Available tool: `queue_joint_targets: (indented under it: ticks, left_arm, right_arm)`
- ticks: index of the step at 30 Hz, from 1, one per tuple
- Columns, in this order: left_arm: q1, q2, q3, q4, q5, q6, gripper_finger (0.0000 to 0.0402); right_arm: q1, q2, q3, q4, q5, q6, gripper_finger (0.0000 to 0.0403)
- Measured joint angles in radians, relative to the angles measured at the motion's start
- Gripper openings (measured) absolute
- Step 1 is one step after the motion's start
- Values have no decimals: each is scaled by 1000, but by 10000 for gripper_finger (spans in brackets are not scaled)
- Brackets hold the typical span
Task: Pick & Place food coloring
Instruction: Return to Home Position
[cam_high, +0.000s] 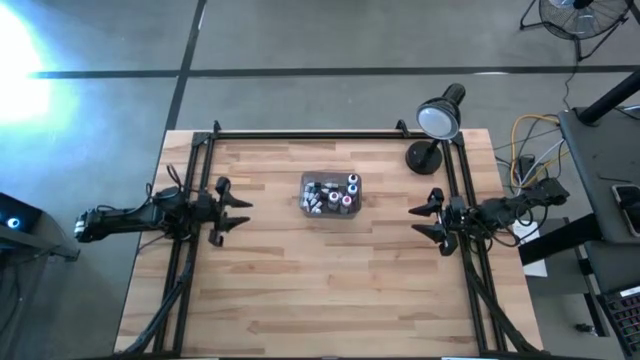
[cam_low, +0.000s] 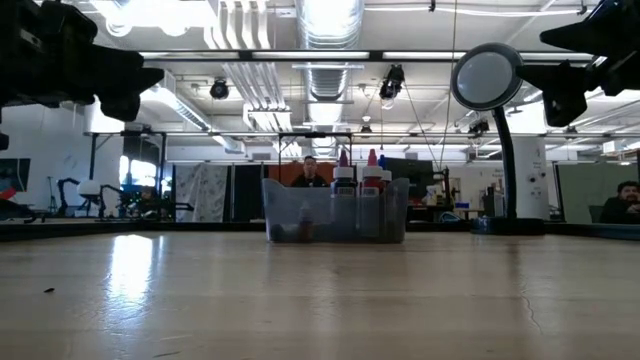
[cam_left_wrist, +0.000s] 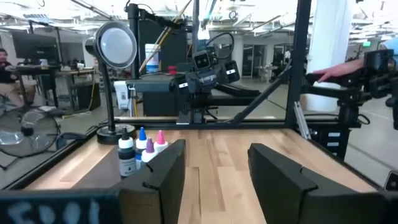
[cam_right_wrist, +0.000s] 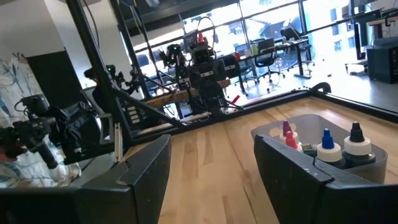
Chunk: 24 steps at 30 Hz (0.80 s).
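Dark left gripper (cam_high: 243, 212) and right gripper (cam_high: 414, 221), each wide agape, empty.

Harsh glare on floor (cam_high: 20, 60) at ten o'clock, high view. Low view: ceiling lights (cam_low: 325, 15) blaze at twelve; table (cam_low: 135, 275) mirrors them.

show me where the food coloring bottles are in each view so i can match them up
High view: bottles in the tray at mid-table.
Low view: bottles centre, caps above the tray wall.
Left wrist view: bottles just beyond the left gripper, before the lamp.
Right wrist view: bottles in the tray, just beyond the right gripper.
Shared landmark: the round-headed lamp, missing only from the right wrist view.
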Motion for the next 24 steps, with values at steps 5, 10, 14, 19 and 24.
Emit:
queue_joint_targets:
  ticks: [5, 10, 14, 19, 24]
  left_arm:
    - [0, 0, 0, -2, -1, 1, 152]
    - [0, 0, 1, -4, -4, -52, 152]
    - [0, 0, 1, -4, -4, -71, 152]
    - [0, 0, 1, -3, -3, -72, 152]
    - [0, 0, 1, -3, -3, -73, 152]
  right_arm:
    - [2, 0, 0, 0, 0, 0, 224]
    - [2, 0, 0, 0, 0, 0, 224]
    - [2, 0, 0, 0, 0, 0, 224]
    - [2, 1, 0, 0, 0, 0, 224]
    - [-16, 0, 0, 0, 0, 0, 224]
